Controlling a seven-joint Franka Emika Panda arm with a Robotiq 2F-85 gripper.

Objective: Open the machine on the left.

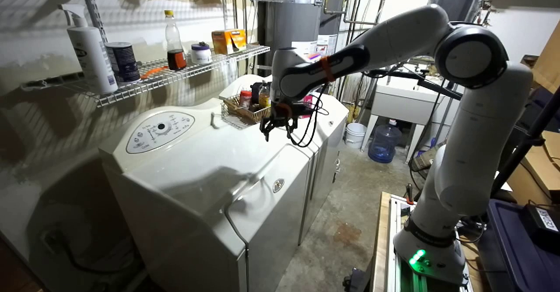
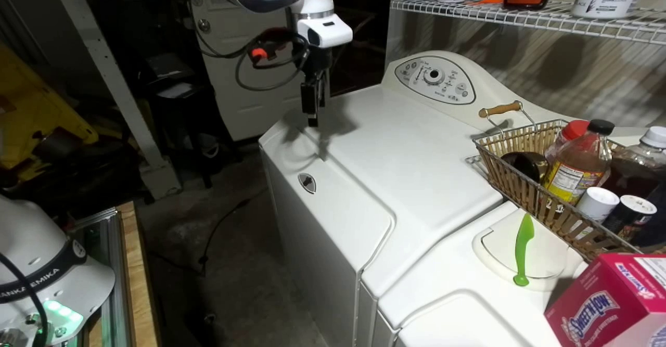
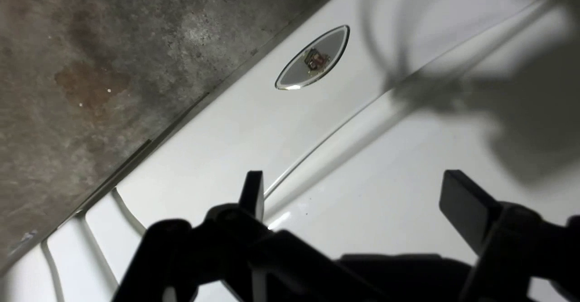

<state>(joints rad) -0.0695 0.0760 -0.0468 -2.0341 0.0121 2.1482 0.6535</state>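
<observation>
The machine (image 1: 175, 178) is a large white boxy appliance with a round dial (image 1: 162, 127) on its sloped rear panel. It also shows in an exterior view (image 2: 395, 139) and fills most of the wrist view (image 3: 394, 175). Its front door (image 1: 273, 226) looks closed, with an oval badge (image 1: 278, 185) on the ledge above. The badge also shows in the wrist view (image 3: 312, 59). My gripper (image 1: 278, 137) hangs fingers-down above the machine's top, apart from it. It also shows in an exterior view (image 2: 313, 120). In the wrist view my gripper (image 3: 353, 193) is open, with nothing between its fingers.
Another white appliance (image 2: 447, 264) stands beside the machine, bearing a wicker basket (image 2: 491, 167) of bottles, a green spoon (image 2: 523, 243) and a pink box (image 2: 588, 305). A wire shelf (image 1: 151, 82) with bottles hangs above the rear panel. A sink (image 1: 402, 101) stands farther back.
</observation>
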